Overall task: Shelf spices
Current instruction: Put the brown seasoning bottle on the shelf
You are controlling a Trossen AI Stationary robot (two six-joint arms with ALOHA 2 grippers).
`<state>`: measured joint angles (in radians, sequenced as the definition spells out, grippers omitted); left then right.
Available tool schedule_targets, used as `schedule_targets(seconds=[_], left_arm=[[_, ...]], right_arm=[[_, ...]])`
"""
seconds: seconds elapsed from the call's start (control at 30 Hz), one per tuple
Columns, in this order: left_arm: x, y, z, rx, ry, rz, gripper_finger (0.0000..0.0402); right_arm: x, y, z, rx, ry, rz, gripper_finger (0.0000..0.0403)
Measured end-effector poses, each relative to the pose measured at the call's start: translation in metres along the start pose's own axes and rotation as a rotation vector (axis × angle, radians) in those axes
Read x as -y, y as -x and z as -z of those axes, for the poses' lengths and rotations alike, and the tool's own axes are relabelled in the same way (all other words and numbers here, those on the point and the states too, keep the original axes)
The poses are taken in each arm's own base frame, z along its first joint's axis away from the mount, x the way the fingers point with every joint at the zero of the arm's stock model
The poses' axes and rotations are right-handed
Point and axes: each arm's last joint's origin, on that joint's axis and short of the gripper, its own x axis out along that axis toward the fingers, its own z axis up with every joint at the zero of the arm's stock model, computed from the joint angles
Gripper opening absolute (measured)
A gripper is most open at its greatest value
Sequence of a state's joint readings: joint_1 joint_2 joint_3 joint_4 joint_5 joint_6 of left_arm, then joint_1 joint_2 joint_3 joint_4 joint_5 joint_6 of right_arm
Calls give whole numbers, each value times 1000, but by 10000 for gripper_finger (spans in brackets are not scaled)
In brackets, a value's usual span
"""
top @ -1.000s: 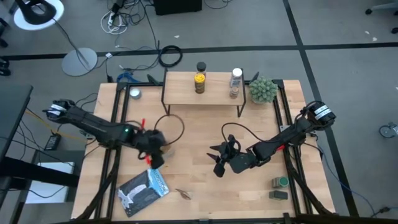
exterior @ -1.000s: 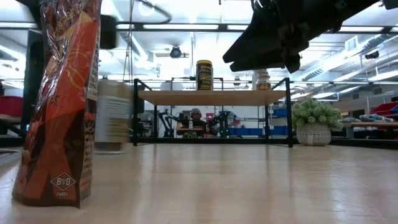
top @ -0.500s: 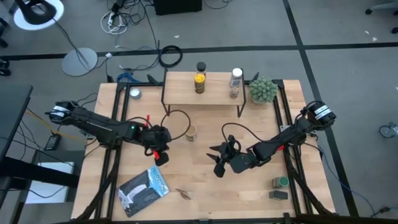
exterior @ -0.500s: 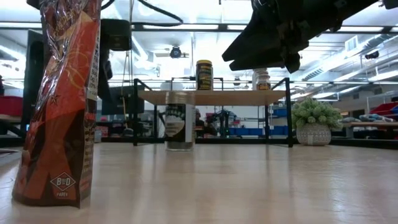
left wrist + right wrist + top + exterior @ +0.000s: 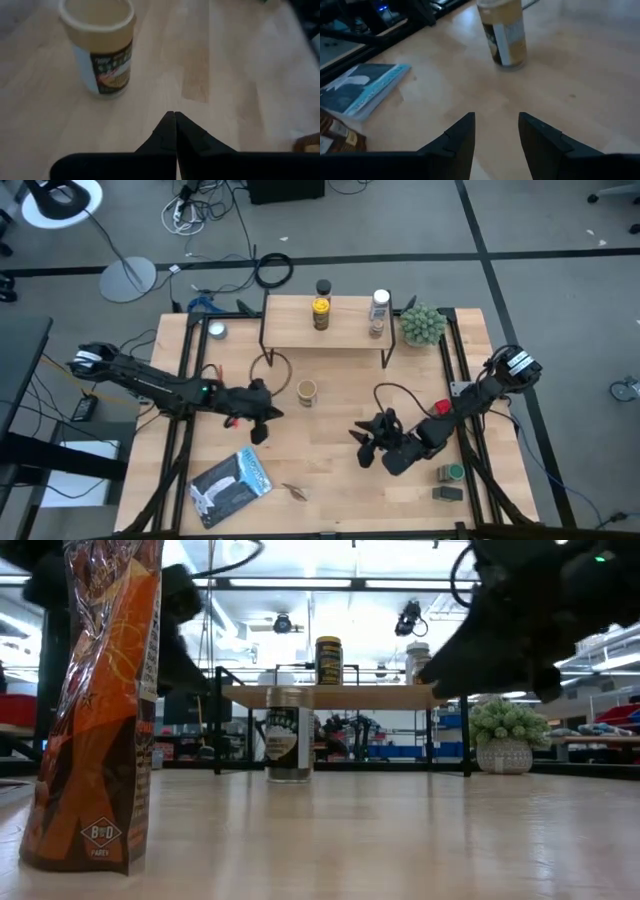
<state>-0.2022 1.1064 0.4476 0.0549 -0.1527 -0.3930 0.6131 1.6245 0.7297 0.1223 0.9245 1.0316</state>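
Right gripper (image 5: 366,448): empty, fingers parted, has shifted toward the near right of the surface (image 5: 330,480).
Left gripper (image 5: 268,416): closed, empty, has released the tan-lidded jar (image 5: 307,392), now upright before the shelf (image 5: 325,330).
Shelf: four spices; shelving incomplete.

Non-task clutter: counter (image 5: 330,480) is light wood on a black frame. Small green potted plant (image 5: 423,325) at 1 o'clock from counter centre, white pot visible in the low view (image 5: 504,736). Blue-white flat packet (image 5: 232,486) lying flat at 7 o'clock, also in the right wrist view (image 5: 364,90). Orange-red foil bag (image 5: 98,700) standing upright close to the low camera. Coiled black cable (image 5: 275,271) on the grey floor at 12 o'clock, beyond the counter.
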Motion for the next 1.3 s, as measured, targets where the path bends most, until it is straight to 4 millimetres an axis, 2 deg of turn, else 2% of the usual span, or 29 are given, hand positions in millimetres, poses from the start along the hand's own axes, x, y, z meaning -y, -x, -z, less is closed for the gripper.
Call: schedule_targets(seconds=[0.13, 0.3, 0.53, 0.63, 0.8, 1.07, 1.2, 1.3], left_arm=[[-6, 16, 10, 134, 25, 66, 0], [-13, 35, 17, 278, 7, 91, 0], [-21, 36, 34, 325, 37, 97, 0], [-23, 34, 40, 316, 48, 96, 0], [-26, 32, 48, 286, 57, 102, 0], [-26, 32, 50, 281, 54, 100, 0], [-26, 32, 50, 283, 54, 101, 0], [-26, 32, 50, 285, 55, 102, 0]], right_arm=[[-1, 4, 4, -10, -2, -17, 150], [4, -10, -7, 15, -12, 20, 150], [20, -39, -22, -50, -18, 55, 168], [24, -47, -28, -61, -8, 57, 193], [30, -61, -35, -31, 51, 67, 258], [43, -88, -34, -101, 26, 35, 363], [47, -107, -27, -51, 43, 23, 394], [49, -121, -19, -7, 66, 9, 397]])
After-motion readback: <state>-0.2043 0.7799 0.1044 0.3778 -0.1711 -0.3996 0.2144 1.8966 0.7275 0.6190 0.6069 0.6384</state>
